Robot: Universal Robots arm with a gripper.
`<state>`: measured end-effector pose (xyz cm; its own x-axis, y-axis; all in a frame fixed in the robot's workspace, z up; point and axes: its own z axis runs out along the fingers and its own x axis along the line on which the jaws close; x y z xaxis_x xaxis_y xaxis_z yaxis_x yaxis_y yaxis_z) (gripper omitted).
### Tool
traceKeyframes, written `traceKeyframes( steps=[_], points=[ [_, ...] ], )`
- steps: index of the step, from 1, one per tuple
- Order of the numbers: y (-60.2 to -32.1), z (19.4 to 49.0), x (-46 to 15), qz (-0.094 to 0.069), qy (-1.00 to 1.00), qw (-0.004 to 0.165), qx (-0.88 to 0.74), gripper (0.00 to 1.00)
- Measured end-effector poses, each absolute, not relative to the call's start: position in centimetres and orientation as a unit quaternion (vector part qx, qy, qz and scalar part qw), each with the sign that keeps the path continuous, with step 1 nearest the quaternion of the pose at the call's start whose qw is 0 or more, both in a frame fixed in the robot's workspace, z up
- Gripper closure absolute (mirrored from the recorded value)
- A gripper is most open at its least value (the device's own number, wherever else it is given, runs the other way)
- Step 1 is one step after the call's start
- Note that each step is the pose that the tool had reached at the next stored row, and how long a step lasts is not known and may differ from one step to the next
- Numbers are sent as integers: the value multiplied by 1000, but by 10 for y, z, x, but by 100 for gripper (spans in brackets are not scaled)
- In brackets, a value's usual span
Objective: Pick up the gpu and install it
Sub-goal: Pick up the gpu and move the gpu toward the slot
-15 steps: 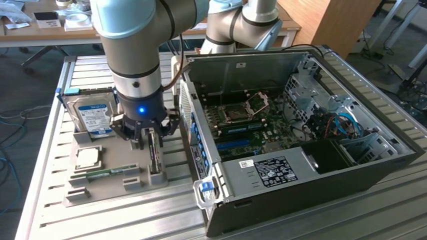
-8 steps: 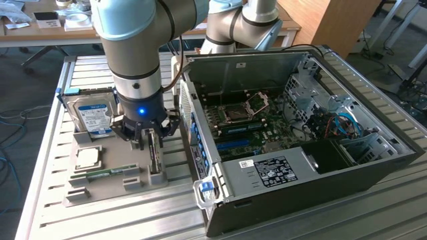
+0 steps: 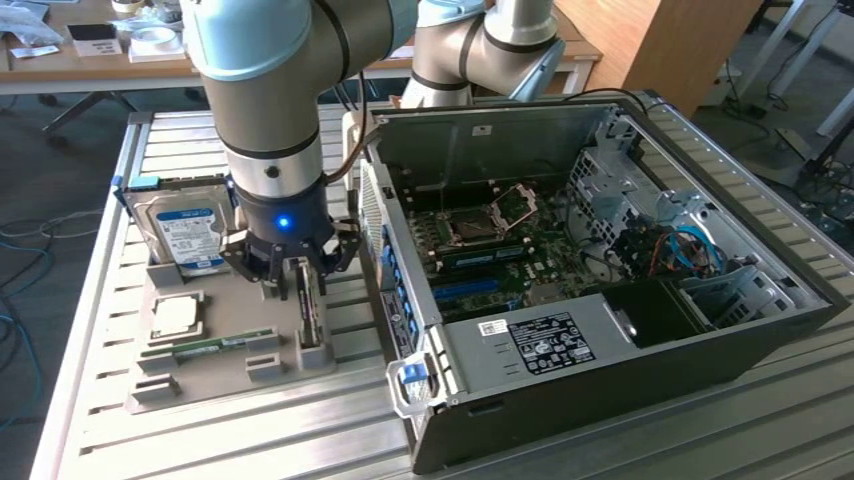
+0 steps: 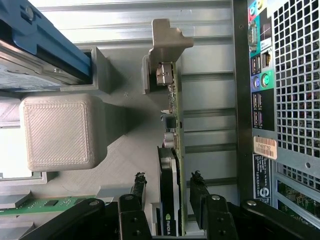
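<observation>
Right, your claw (image 4: 168, 177) is down at the tray edge nearest the computer case (image 3: 494, 140), jaws standing apart with one finger (image 4: 139, 187) on each side of the gpu (image 4: 172, 117) and a sliver of daylight showing on both sides, so nothing is gripped yet. The gpu stands on its long edge in its holder on the grey printed tray (image 3: 214, 378), silver bracket (image 4: 167, 42) at the end away from your wrist, the card running parallel to the case's back panel. I'd judge this the grasp itself: keep the card centred between the pads so both meet it together, square to its faces, and aim for the black cooler body rather than the small parts along the green board, since a lopsided squeeze looks likely to tip the card in its holder. Out across the tray, the hard drive (image 3: 187, 235) with its blue label leans in the cradle at the far corner, the processor (image 3: 175, 316) lies flat in its square pocket mid-tray, and the green memory stick (image 3: 214, 347) sits in its narrow slot nearer the front edge. On the slatted worktop (image 3: 641, 440) beside the tray, the case lies open, motherboard (image 3: 494, 250) bare.
</observation>
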<state>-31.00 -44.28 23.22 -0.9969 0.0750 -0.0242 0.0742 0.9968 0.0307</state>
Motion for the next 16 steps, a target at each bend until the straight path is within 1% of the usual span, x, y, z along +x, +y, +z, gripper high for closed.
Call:
traceKeyframes(
  steps=[2, 3, 10, 11, 12, 13, 14, 16],
  points=[
    [-443, 232, -310, 15, 999, 13, 37, 53],
    [-443, 232, -310, 15, 999, 13, 37, 59],
    [-443, 232, -310, 15, 999, 13, 37, 59],
    [-443, 232, -310, 15, 999, 13, 37, 61],
    [-443, 232, -310, 15, 999, 13, 37, 67],
    [-443, 232, -310, 15, 999, 13, 37, 67],
    [-443, 232, -310, 15, 999, 13, 37, 73],
    [-443, 232, -310, 15, 999, 13, 37, 73]
  ],
)
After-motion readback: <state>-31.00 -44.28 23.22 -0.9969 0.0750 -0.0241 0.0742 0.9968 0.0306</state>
